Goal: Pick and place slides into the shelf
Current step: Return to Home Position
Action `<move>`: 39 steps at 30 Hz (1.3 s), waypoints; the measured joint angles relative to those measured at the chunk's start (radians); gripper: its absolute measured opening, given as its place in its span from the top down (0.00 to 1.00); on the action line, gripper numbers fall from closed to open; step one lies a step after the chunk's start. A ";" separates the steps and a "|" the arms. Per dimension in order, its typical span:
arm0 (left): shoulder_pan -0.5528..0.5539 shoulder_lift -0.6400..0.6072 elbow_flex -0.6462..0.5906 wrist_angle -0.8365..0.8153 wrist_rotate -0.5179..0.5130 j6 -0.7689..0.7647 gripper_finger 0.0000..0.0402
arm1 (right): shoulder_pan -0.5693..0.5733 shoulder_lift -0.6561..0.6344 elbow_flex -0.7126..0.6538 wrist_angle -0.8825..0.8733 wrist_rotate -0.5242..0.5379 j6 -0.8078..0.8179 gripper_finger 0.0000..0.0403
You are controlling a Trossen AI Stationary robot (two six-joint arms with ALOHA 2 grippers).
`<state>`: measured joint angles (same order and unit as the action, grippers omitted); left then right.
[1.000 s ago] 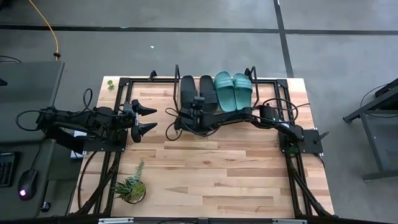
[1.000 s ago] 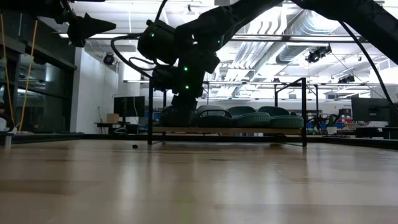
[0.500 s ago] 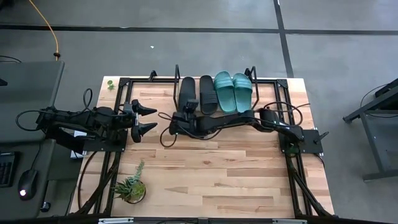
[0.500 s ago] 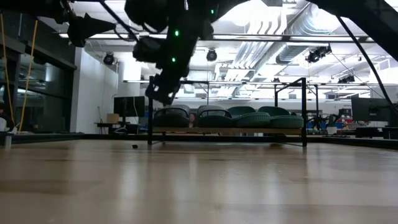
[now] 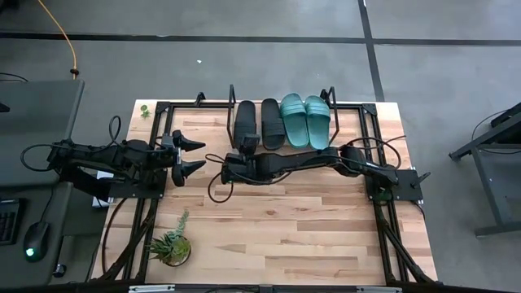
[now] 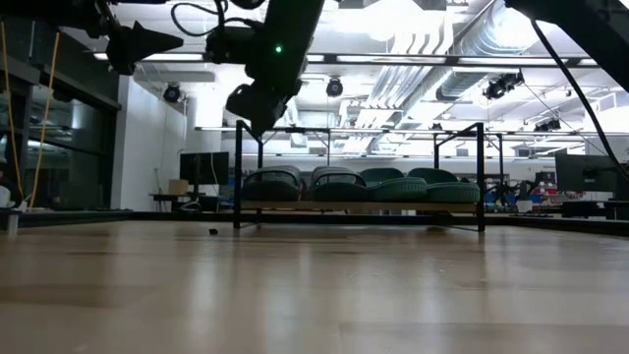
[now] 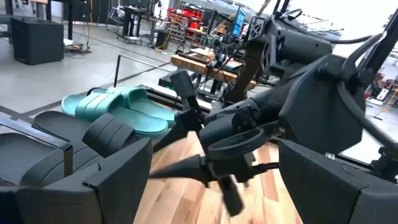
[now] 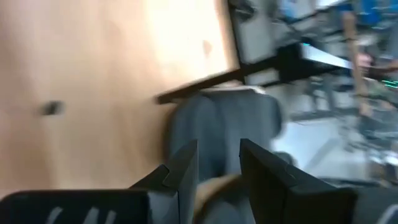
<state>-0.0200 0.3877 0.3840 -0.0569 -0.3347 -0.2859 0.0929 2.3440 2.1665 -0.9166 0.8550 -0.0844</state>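
Nearest the front edge of the bench [image 5: 293, 228] stands a small plant [image 5: 171, 247], well clear of both arms. Midway across, the left pincer [image 5: 192, 155] hangs spread and empty at the bench's left side. The right pincer [image 5: 225, 169] hovers just in front of the shelf [image 5: 229, 114], also spread, pinching nothing. At the far edge all four slides [image 5: 273, 122] lie side by side on the shelf, two black to the left and two teal to the right.

With nothing left to carry, the work now looks like a retreat. The right arm should rise first, then fold back toward its base on the right, keeping its fingers and looping cable off the near bracket and the black heels.

The high view gives the row's order but not height. The low view shows the slides [image 6: 359, 184] raised on the board between the brackets, with the right pincer [image 6: 251, 106] well above the bench. The left wrist view shows the right pincer's fingers [image 7: 181, 90] plainly parted. The right wrist view shows a grey rounded shape past its own fingers [image 8: 183, 168]; what it is, I cannot tell.
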 joint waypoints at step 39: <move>0.000 -0.117 0.000 -0.140 0.059 0.046 0.18 | -0.096 -0.187 0.011 0.079 -0.995 -0.066 0.73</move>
<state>-0.0200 0.2707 0.3840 -0.1966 -0.2753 -0.2401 -0.0031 2.1571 2.1780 -0.8379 -0.1395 -0.1504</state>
